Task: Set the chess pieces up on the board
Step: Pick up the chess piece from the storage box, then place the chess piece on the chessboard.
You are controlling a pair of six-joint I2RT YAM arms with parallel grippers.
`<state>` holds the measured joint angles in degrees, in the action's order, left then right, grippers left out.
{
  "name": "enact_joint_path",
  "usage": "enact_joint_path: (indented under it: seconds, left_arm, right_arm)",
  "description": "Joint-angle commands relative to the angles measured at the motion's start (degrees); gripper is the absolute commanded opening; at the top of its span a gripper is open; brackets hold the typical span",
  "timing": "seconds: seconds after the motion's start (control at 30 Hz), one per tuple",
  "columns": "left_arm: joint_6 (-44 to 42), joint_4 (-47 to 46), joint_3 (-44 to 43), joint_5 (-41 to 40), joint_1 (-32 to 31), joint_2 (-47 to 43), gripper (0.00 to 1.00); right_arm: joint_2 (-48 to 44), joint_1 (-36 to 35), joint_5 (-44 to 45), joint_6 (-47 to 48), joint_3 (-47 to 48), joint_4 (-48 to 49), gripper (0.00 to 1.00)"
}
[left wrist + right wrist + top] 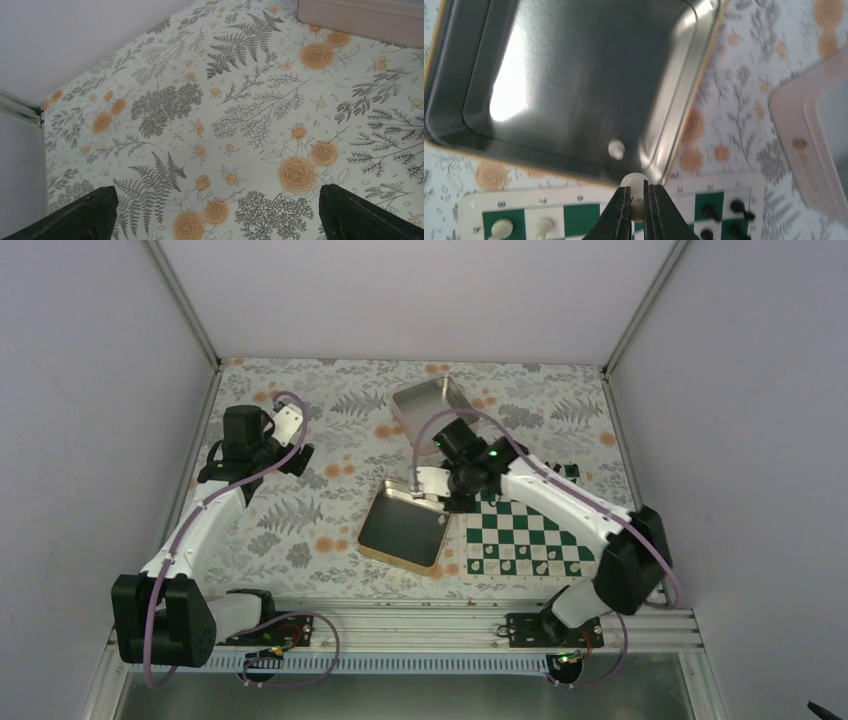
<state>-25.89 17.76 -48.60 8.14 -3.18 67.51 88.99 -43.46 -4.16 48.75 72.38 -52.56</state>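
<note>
The green and white board point(525, 540) lies at the front right; its left edge shows in the right wrist view point(574, 217). Several cream pieces point(520, 565) stand on its front rows. My right gripper point(638, 196) is shut on one cream chess piece point(634, 184) and holds it above the board's edge beside the open tin point(574, 75). Another cream piece point(616, 148) lies inside that tin near its corner. In the top view the right gripper point(455, 498) hangs between tin and board. My left gripper point(215, 210) is open and empty over the floral cloth, far left point(285, 435).
The open gold-rimmed tin point(402, 525) lies left of the board. A second tin point(430, 410) lies tilted at the back. Small black chessmen point(719, 215) stand on the board's far squares. Walls and metal rails close in the table.
</note>
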Motion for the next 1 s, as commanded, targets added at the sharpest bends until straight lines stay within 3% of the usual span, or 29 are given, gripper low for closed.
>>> enact_joint_path:
  seconds: [0.0,0.37,0.73,0.97]
  left_arm:
    - [1.0,0.0,-1.9,-0.7,-0.2,0.6,1.00]
    - [0.7,-0.9,-1.8,-3.6,-0.3,4.5,1.00]
    - [0.1,-2.2,-0.1,-6.8,-0.3,7.6,1.00]
    - [-0.3,-3.1,0.6,-8.6,-0.2,9.3,1.00]
  right_arm:
    - [-7.7,6.4,1.2,-1.7,-6.4,-2.5,0.04]
    - [-29.1,32.5,4.8,7.4,-24.8,-4.2,0.05]
    - [-29.3,56.9,7.5,16.0,-33.7,4.4,0.05]
    - [-28.2,69.7,-0.8,24.5,-34.6,7.5,0.05]
